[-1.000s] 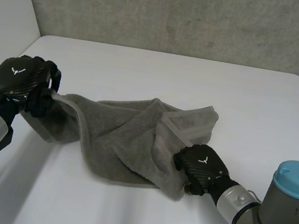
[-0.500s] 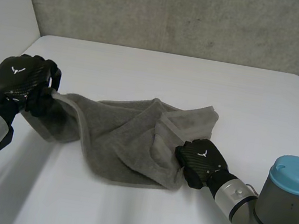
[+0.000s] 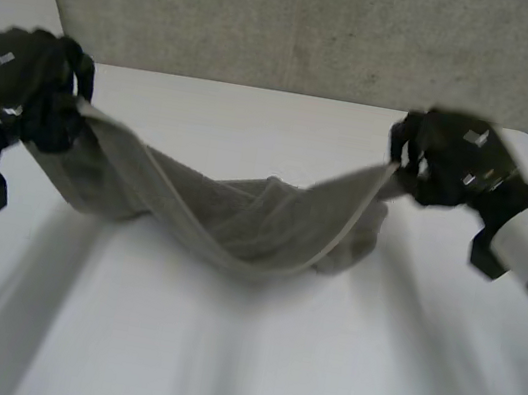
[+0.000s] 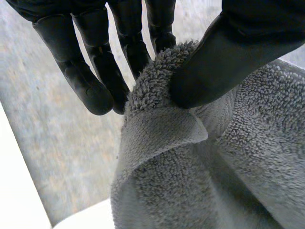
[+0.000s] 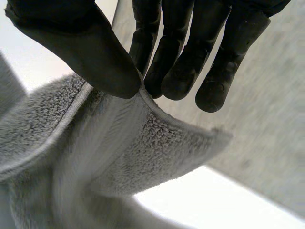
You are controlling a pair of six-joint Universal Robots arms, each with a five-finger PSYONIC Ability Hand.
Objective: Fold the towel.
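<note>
The towel (image 3: 239,224) hangs in a slack span between the two robot hands, with its long axis running side to side across the worktop (image 3: 216,362), square to the way the arms reach in. The left robot hand (image 3: 20,81) holds one end and the right robot hand (image 3: 452,163) holds the other. They are well apart and at much the same height above the surface, so neither is nearer the cloth than the other. Both are closed on it. In the left wrist view a bunched bit of terry at the towel's end is nipped between the thumb and the fingers. In the right wrist view the thumb presses the hemmed edge against the fingers, just short of a corner that pokes out past them. From each grip the cloth slopes down to a low middle, where it is twisted and gathered rather than flat. That sagging part sits close over the worktop, but whether it touches cannot be told. The coming move seems to turn on this line from hand to hand. The twist has to come out along that axis, so drawing the hands further apart and laying the span flat looks like the needed step before one end can be carried over to the other for a fold.
</note>
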